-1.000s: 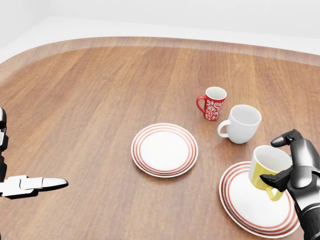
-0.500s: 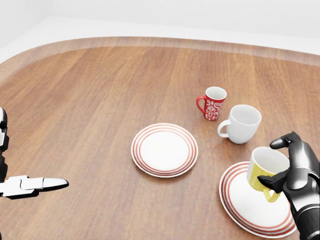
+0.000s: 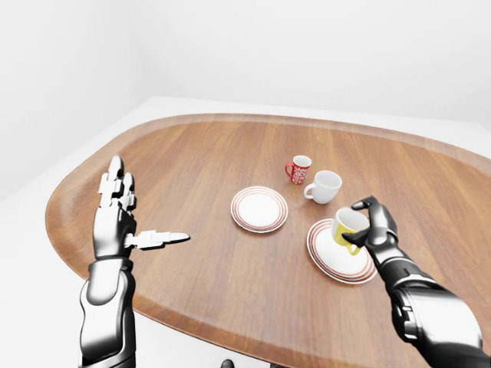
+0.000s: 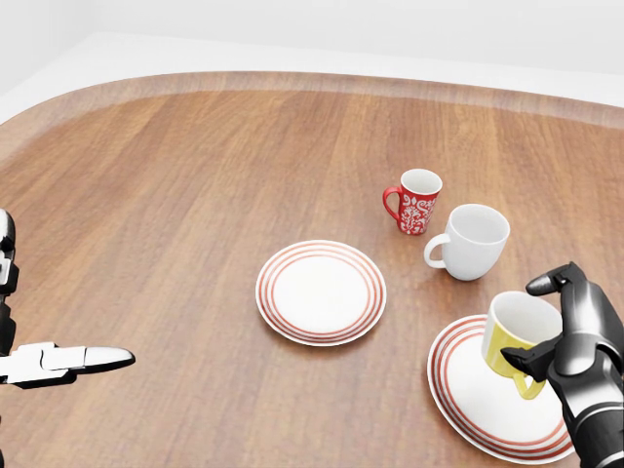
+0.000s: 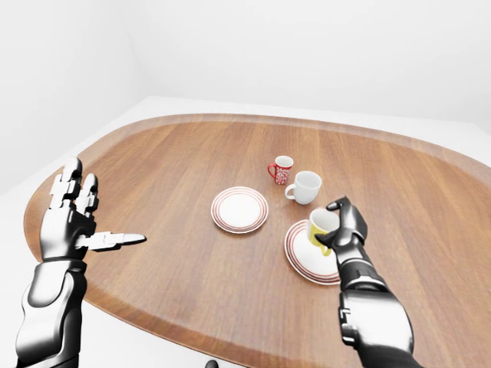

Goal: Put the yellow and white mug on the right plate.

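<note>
Right hand (image 4: 570,336) at the head view's lower right, dark fingers (image 4: 554,283) curled round the yellow mug (image 4: 517,336), thumb side by the handle. Mug tilted, over the upper part of the right plate (image 4: 487,405), held close above it; touching or not, cannot tell. White mug (image 4: 473,239) up-left of the hand, near; red mug (image 4: 417,202) just beyond that. Second plate (image 4: 321,292) well to the hand's left.

Left hand (image 3: 119,222) raised and spread wide, fingers pointing up, thumb out sideways, gripping nothing.

In the head view only the left thumb and a sliver of palm at the left border; in the eye views the whole forearm, standing upright over the table (image 3: 199,161) edge.

Bare wood between the two hands, and more between the mugs and the far rim.
</note>
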Motion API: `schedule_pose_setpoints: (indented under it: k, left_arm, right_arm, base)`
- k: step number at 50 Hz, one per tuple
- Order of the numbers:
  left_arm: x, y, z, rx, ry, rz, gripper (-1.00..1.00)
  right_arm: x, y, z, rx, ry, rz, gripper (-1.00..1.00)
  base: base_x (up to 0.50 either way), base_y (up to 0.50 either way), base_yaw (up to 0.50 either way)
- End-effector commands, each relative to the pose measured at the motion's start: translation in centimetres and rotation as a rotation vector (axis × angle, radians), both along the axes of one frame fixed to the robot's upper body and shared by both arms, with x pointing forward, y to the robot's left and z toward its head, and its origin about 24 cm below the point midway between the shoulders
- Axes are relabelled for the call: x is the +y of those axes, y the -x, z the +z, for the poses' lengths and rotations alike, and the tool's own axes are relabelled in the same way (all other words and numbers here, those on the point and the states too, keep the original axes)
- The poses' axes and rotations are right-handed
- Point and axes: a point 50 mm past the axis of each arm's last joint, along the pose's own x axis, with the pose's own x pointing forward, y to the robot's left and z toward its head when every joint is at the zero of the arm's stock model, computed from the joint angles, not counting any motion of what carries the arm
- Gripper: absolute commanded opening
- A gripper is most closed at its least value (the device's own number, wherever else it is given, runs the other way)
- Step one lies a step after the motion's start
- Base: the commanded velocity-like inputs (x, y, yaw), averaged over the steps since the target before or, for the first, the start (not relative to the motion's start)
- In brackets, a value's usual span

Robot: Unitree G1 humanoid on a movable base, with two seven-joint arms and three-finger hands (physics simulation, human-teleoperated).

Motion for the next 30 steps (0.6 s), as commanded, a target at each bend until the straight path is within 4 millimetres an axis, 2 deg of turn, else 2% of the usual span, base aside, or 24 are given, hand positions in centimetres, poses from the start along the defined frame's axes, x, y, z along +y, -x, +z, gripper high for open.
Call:
schedule_pose_setpoints:
  k: [1,30]
  left_arm:
    - [-0.03,0.03,-0.04,0.001,0.0,0.0,1.0]
    - [-0.06,-0.05,-0.15,0.007,-0.003,0.001,1.0]
  right_arm:
    - [-0.05,0.01,0.17,-0.007,0.061,-0.003,-1.0]
    - [-0.22,0.22,0.15,-0.009,0.123,-0.009,-1.0]
  base:
    - [0.0,0.0,0.0]
    - [0.0,0.0,0.0]
